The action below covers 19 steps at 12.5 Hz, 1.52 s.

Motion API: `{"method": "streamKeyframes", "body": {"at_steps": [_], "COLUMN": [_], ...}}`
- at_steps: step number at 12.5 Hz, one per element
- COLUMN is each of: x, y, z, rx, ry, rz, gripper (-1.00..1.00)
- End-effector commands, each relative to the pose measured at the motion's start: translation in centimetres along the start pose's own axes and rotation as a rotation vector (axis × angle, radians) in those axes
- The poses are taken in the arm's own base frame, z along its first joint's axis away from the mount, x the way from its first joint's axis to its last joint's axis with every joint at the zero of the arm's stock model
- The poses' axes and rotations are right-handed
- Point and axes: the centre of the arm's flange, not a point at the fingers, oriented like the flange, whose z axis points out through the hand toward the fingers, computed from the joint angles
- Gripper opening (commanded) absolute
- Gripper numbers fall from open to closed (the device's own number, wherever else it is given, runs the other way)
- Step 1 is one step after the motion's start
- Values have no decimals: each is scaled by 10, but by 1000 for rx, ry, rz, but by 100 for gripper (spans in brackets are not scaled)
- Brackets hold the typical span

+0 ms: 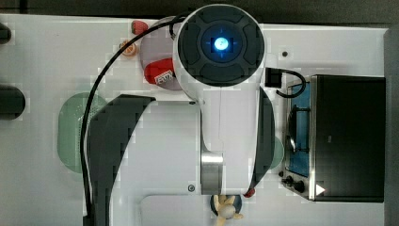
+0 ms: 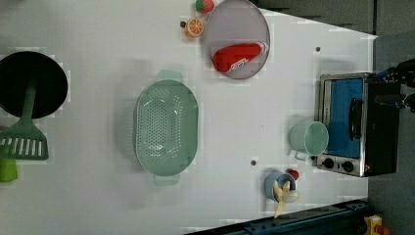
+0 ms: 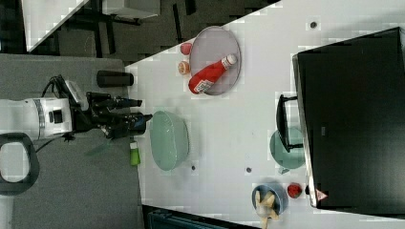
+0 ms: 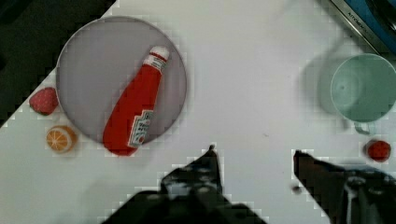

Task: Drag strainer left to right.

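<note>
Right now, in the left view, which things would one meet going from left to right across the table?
Black round pan → pale mint-green plastic strainer → grey round plate holding a red ketchup bottle → mint-green mug → silver toaster oven.

The strainer (image 2: 166, 128) looked like smooth pale mint plastic, its basin pierced with small holes, and the mug (image 2: 309, 138) near the table's (image 2: 98, 196) edge had the same matt plastic look. The toaster oven (image 2: 355, 125) showed a brushed metal frame with a glossy dark top. The ketchup bottle (image 4: 134, 119) was shiny red plastic with a paper-like label, lying on a dull grey plate (image 4: 93, 60).
</note>
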Motion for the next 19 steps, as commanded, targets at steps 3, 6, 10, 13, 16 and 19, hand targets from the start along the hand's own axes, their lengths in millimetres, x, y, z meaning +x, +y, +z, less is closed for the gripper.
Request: {"method": "streamKeyframes", "body": {"at_steps": [3,6,10,13,16,19], "x": [-67,-89,-154,-210,-261,-291], "y": [131,92,-9,-77,-128,-156], "z": [-97,-90,-40,18,82,152], "rx": [18,55,-7,-70,-90,-104], "ry": [-9,-16,-24,-35,-59,-109], "rz": [129,57,56,227,440,605], "gripper": [99,100,100,100,100,100]}}
